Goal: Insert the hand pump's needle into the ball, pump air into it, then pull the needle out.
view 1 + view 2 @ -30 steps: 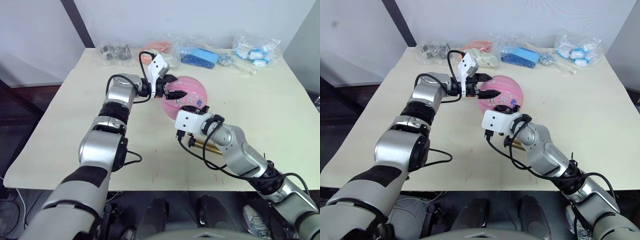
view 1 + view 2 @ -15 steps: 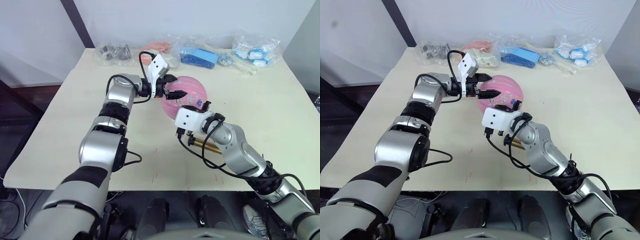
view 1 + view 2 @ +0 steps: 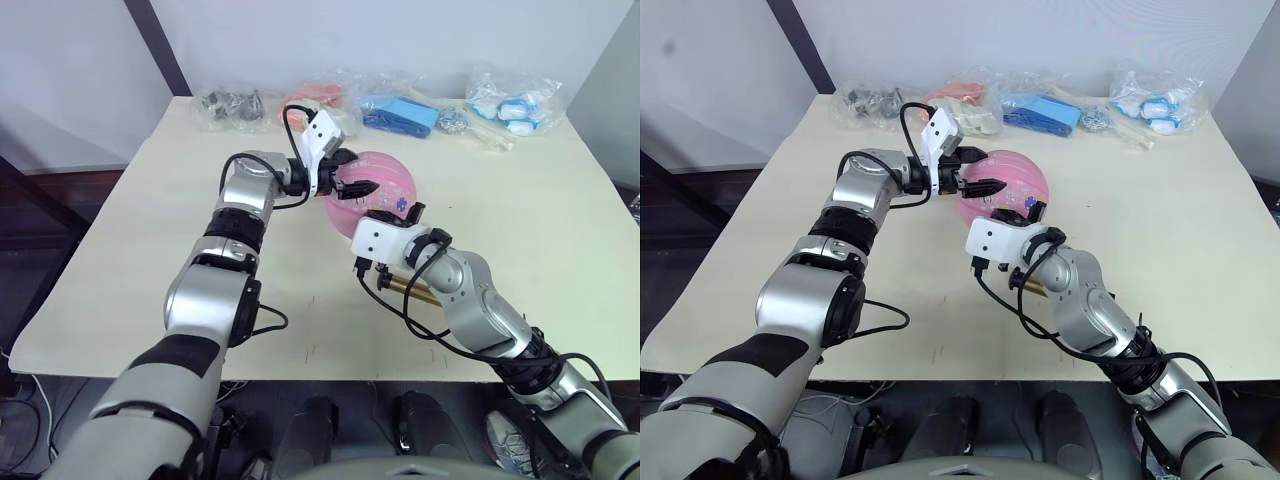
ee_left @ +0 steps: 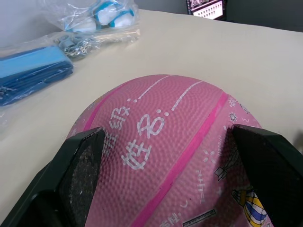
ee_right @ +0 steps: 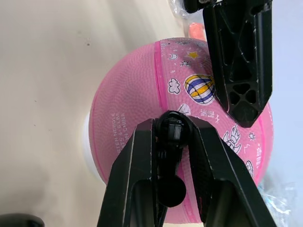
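Left gripper [image 3: 973, 176] spread around ball [image 3: 1012, 181], right gripper [image 5: 174, 142] clamped on needle fitting [image 5: 171, 131]; rubber likely grippy but rolls, so brace the sides.

Beyond the jaws, a row of clear plastic bags lines the far edge of the cream surface [image 3: 120, 250]: one with dark metal parts [image 3: 228, 104], one with orange items [image 3: 318, 92], one with blue pieces [image 3: 398, 112], and one with blue-white items [image 3: 512, 105].
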{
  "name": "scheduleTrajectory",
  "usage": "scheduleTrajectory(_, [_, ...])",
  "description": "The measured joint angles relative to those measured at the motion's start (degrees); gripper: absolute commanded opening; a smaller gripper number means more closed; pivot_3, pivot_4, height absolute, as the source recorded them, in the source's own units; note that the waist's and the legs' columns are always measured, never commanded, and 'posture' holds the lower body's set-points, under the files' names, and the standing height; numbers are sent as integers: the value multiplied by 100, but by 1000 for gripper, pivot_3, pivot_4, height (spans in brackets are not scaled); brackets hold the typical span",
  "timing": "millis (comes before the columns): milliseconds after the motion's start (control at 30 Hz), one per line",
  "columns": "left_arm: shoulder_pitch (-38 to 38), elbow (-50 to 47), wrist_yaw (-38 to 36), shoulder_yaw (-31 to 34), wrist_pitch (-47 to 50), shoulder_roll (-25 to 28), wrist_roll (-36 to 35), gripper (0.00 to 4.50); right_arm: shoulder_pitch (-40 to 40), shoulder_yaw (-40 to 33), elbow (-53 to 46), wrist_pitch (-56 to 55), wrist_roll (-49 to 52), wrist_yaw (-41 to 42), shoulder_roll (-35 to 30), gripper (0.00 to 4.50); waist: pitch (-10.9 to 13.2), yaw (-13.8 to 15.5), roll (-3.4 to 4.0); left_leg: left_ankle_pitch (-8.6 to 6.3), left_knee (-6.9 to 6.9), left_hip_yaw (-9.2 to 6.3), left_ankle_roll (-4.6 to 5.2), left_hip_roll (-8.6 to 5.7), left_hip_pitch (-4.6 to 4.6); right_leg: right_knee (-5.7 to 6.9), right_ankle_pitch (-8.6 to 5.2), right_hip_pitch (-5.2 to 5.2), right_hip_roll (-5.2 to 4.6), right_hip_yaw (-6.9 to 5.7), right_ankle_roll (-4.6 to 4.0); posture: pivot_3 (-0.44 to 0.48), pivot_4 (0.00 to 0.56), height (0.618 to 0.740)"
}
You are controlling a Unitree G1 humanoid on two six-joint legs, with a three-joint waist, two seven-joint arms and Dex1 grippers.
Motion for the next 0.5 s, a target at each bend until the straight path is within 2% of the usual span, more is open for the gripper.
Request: scheduleTrajectory(500, [18,61,324,18,-145,-161,0,4500,161,-25,-218,250,-817,410,203,365,-8,42,-2,4,0,-3,-2,-4,1,-2,1,4,-1,-1,3,0,150,740])
